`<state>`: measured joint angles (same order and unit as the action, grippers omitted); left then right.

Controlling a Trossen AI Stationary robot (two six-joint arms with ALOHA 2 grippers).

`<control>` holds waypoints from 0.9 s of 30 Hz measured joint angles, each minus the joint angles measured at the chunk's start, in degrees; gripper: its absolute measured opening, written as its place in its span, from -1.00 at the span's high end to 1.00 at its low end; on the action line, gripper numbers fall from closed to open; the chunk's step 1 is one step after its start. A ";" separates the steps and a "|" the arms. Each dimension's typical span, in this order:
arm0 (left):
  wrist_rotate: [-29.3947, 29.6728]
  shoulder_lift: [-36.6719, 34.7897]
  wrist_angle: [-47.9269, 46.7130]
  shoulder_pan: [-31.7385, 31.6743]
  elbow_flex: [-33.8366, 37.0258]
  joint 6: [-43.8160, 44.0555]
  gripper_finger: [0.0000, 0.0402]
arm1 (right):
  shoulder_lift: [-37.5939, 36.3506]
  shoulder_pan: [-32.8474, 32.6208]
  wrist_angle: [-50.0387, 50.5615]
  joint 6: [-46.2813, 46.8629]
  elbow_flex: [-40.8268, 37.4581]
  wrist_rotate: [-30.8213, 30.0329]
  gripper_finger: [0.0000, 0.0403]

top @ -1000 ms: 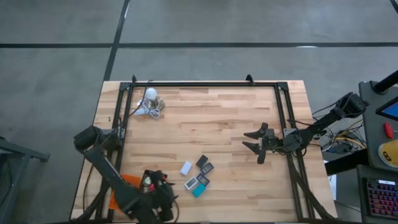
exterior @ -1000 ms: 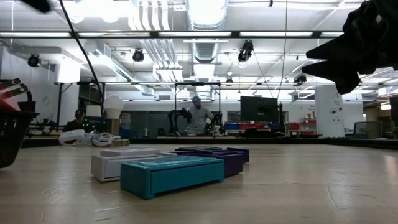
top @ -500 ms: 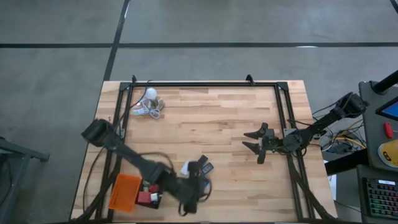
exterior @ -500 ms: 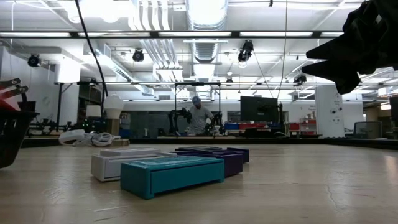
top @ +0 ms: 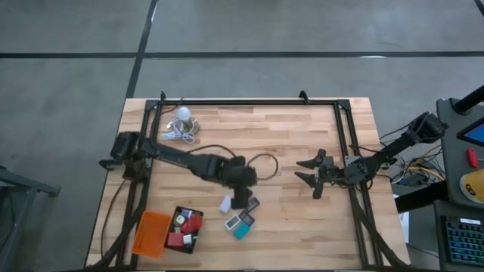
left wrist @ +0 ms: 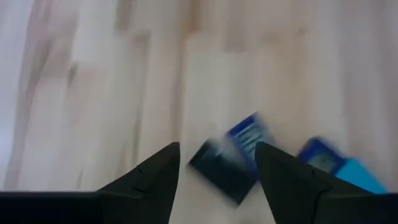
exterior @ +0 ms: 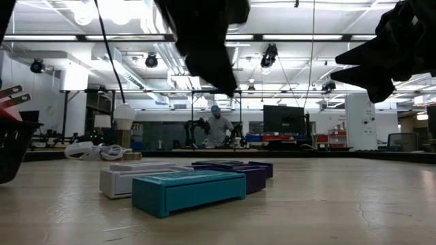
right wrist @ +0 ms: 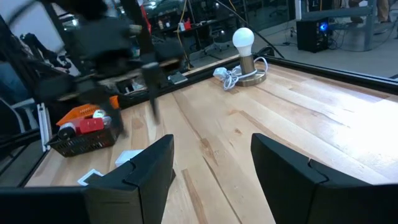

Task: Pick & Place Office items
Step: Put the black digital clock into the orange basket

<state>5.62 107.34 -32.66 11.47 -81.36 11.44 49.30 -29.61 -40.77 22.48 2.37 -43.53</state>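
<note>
The left gripper (left wrist: 215,163) hangs with its fingers half open and empty above a small cluster of office items (top: 240,213) lying near the table's front edge, a dark piece (left wrist: 222,168) framed between the fingertips. The pieces look light, rigid and flat-sided, likely smooth enough to skid on the wooden table (top: 280,143); a pinch across the two short sides, fingers straddling one piece only, seems the safest hold, since its neighbours lie touching or just beside it. Close by on the left sits a black tray (top: 184,230) already holding several pieces, beside an orange tray (top: 150,231). The right gripper (top: 308,171) waits, parted and empty, near the right rail.
</note>
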 joint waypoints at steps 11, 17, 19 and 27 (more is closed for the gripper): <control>-0.74 -0.69 -20.37 -2.61 2.65 22.06 -0.10 | -0.01 0.02 0.01 0.00 0.00 -0.01 -0.04; -0.70 -0.69 -15.91 -2.32 2.51 21.84 -0.11 | -0.01 0.02 0.00 0.00 0.00 -0.01 -0.04; -0.71 -0.69 -13.26 -2.47 2.51 21.84 -0.11 | 0.00 0.02 0.00 0.00 0.00 0.00 -0.04; -0.83 -0.69 -8.68 -2.32 2.68 28.39 -0.28 | -0.01 0.01 0.00 0.00 0.00 0.00 -0.04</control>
<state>4.79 106.65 -41.33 9.15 -78.68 39.83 49.29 -29.59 -40.77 22.48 2.37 -43.53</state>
